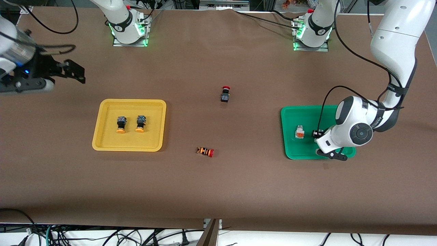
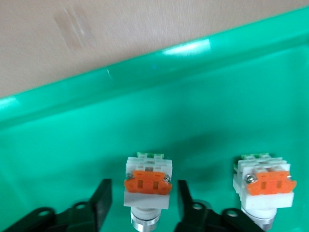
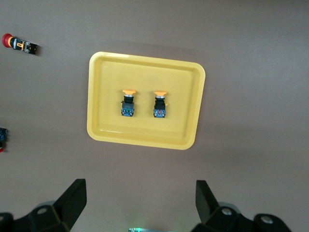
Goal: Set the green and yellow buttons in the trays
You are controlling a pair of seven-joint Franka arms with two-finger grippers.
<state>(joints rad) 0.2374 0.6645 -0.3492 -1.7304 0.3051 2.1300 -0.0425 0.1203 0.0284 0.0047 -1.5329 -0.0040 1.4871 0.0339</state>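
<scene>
The green tray [image 1: 300,114] lies toward the left arm's end of the table. One white-and-silver button [image 1: 299,132] with an orange block lies in it. My left gripper [image 1: 321,135] is low over this tray. In the left wrist view my left gripper [image 2: 143,193] is open, its fingers [image 2: 101,198] standing either side of a second white button [image 2: 147,181] with a gap on each side; the first white button [image 2: 265,181] lies beside it on the tray [image 2: 193,96]. The yellow tray [image 1: 106,143] holds two black buttons with yellow-orange caps [image 1: 121,124] [image 1: 140,123]. My right gripper [image 1: 76,71] moves open and empty in the air.
A black-bodied red-capped button [image 1: 225,94] stands mid-table. An orange-and-black striped red-capped button [image 1: 205,151] lies nearer the front camera. The right wrist view shows the yellow tray [image 3: 101,121], its two buttons [image 3: 128,102] [image 3: 160,103] and my open right gripper [image 3: 140,191].
</scene>
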